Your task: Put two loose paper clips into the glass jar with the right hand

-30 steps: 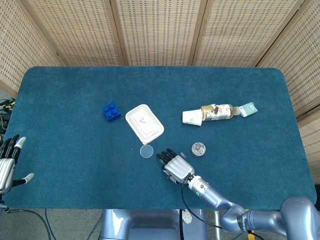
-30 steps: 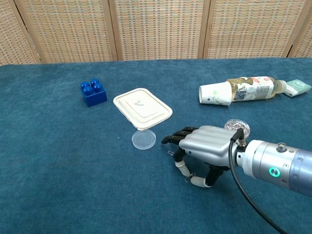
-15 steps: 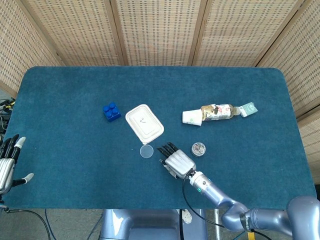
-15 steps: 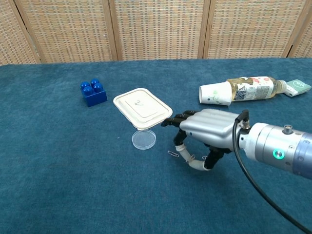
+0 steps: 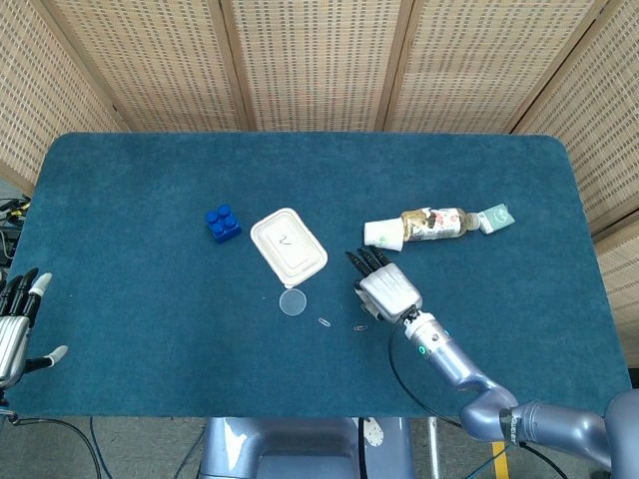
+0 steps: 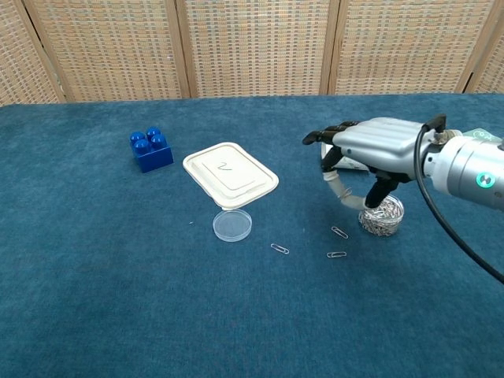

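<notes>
The small glass jar [image 6: 382, 217], holding several paper clips, stands on the blue cloth right of centre. My right hand [image 6: 376, 150] hovers just above and left of it, palm down. Its thumb and a finger curl down toward the jar's mouth and seem to pinch a paper clip, which is too small to see clearly. In the head view the right hand [image 5: 385, 290] hides the jar. Three loose paper clips lie on the cloth left of the jar: one [image 6: 279, 249], a second [image 6: 339, 232] and a third [image 6: 336, 254]. My left hand [image 5: 16, 327] rests with fingers apart at the table's left edge.
A round clear lid [image 6: 232, 225] lies beside a white lidded box [image 6: 230, 175]. A blue brick [image 6: 152, 150] sits further left. Behind the jar lie a tipped paper cup [image 5: 382, 235] and a bottle [image 5: 433, 223] with a small packet [image 5: 495, 218].
My right hand has lifted off the cloth near the clear lid and moved right and back to above the jar. Two clips that it hid now show. The left hand has not moved.
</notes>
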Action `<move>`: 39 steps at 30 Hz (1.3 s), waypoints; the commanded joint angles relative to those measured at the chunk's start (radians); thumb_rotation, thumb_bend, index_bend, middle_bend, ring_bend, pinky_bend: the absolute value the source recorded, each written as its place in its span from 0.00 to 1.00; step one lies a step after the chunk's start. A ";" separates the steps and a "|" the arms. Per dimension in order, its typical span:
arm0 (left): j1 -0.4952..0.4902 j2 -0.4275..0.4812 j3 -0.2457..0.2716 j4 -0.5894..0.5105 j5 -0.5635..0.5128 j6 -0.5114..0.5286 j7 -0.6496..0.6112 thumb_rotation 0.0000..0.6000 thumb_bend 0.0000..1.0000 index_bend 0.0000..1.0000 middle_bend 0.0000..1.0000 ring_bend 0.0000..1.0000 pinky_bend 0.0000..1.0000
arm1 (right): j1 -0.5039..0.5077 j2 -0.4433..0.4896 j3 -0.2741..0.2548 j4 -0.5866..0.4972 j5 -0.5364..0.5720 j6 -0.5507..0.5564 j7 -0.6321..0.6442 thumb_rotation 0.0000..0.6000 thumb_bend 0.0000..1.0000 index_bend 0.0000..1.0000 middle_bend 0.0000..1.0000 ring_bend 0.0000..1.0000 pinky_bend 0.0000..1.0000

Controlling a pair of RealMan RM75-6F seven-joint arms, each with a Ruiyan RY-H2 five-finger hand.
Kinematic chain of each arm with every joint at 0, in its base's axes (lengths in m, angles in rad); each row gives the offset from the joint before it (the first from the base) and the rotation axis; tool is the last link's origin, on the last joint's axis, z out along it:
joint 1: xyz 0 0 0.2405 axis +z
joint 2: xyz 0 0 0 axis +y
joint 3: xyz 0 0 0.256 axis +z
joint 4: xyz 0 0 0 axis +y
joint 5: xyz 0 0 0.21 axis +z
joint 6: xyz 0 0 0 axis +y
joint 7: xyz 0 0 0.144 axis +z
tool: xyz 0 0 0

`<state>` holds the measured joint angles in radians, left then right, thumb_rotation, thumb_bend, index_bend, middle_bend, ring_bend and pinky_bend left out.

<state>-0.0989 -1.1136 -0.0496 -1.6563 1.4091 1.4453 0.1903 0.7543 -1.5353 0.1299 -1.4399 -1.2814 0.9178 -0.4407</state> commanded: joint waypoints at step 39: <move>-0.003 -0.002 0.000 0.000 -0.004 -0.005 0.003 1.00 0.00 0.00 0.00 0.00 0.00 | -0.012 0.019 -0.023 0.080 0.075 -0.022 -0.029 1.00 0.43 0.48 0.04 0.00 0.00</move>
<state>-0.1013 -1.1155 -0.0498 -1.6560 1.4051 1.4401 0.1934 0.7418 -1.5163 0.1070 -1.3603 -1.2070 0.8957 -0.4694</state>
